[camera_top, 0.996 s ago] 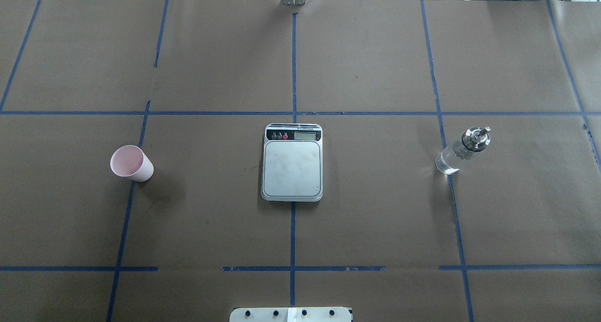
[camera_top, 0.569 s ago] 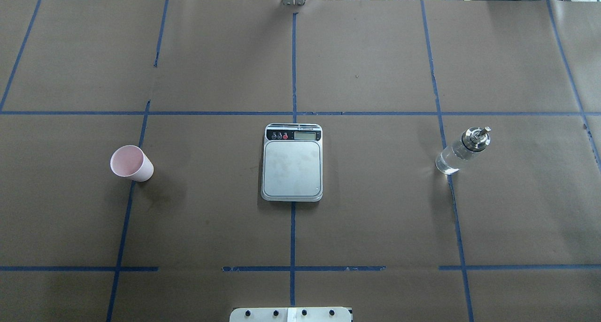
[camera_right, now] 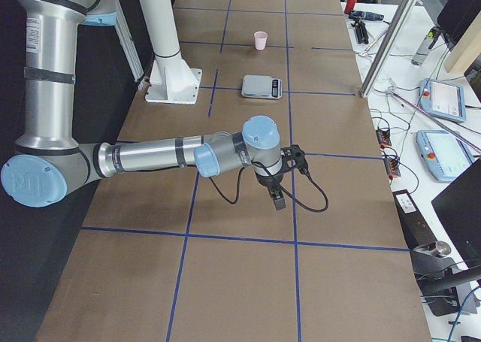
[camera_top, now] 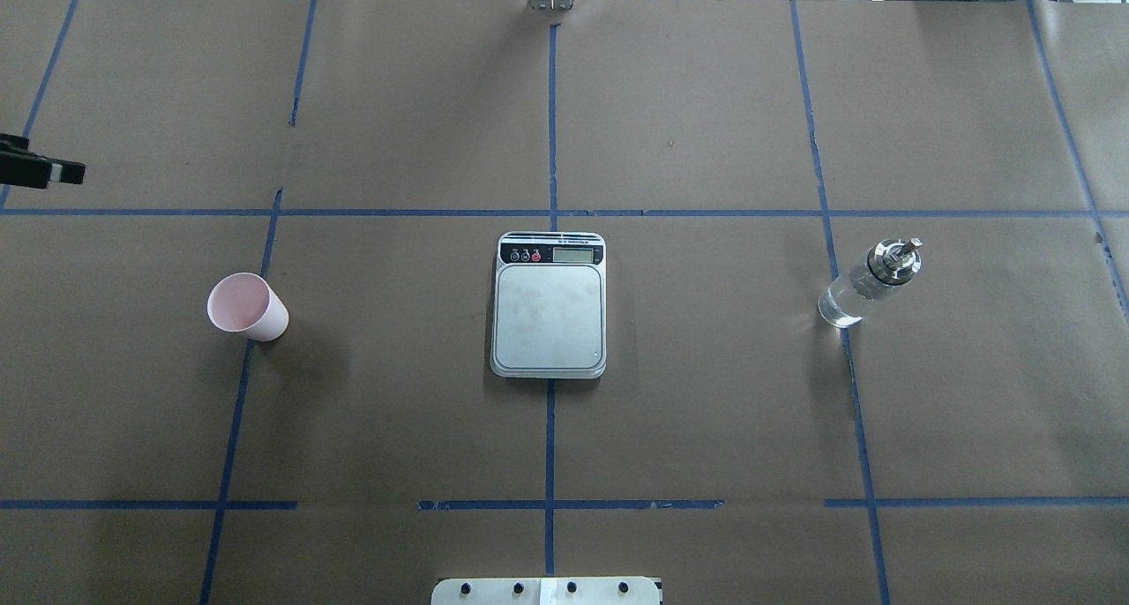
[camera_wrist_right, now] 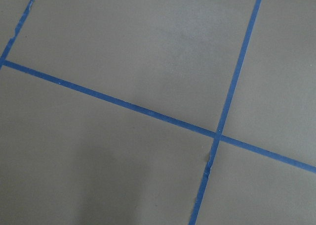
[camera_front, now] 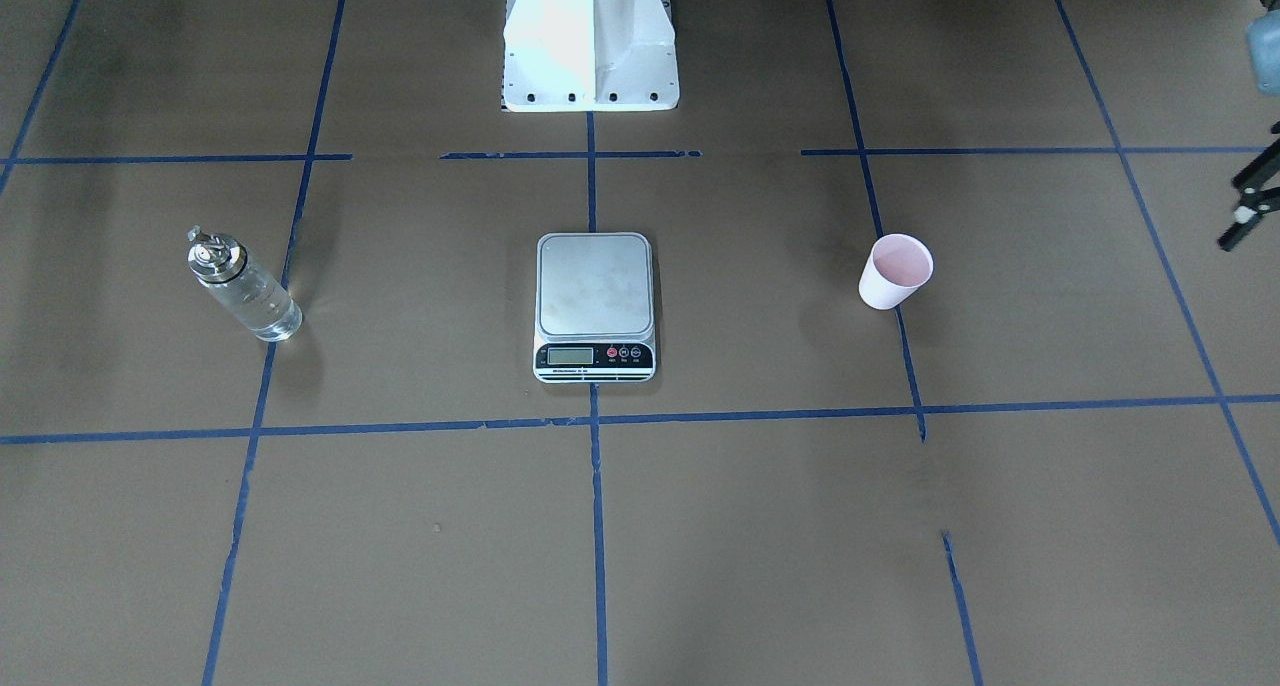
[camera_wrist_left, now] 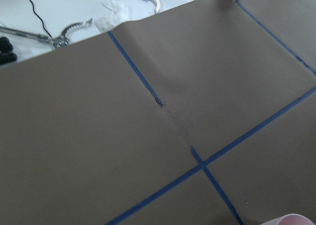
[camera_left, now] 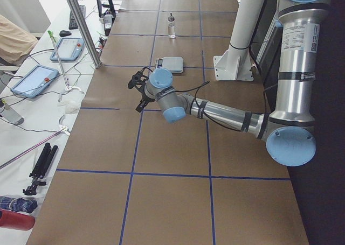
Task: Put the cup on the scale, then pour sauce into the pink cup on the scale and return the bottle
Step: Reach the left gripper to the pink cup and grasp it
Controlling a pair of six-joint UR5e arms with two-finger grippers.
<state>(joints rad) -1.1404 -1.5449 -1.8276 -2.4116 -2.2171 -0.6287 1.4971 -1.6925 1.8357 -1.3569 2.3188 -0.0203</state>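
The cup [camera_top: 247,307] stands upright near the table's [camera_top: 706,411] left end, the scale [camera_top: 549,305] bare at its middle, the bottle [camera_top: 869,283] near the right end. The light cup could tip or skid if the left gripper [camera_left: 137,92] clips its rim. Its jaws are open, but how wide — and whether the right gripper [camera_right: 278,199] is open at all — cannot be told; both show small or cut off.

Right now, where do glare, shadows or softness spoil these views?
Front-facing: the white metal robot pedestal is blown out. Overhead: the clear glass bottle with silver cap glints at its base; the small pale pink paper cup casts a soft shadow. Right wrist: slightly soft, dim patch lower left.
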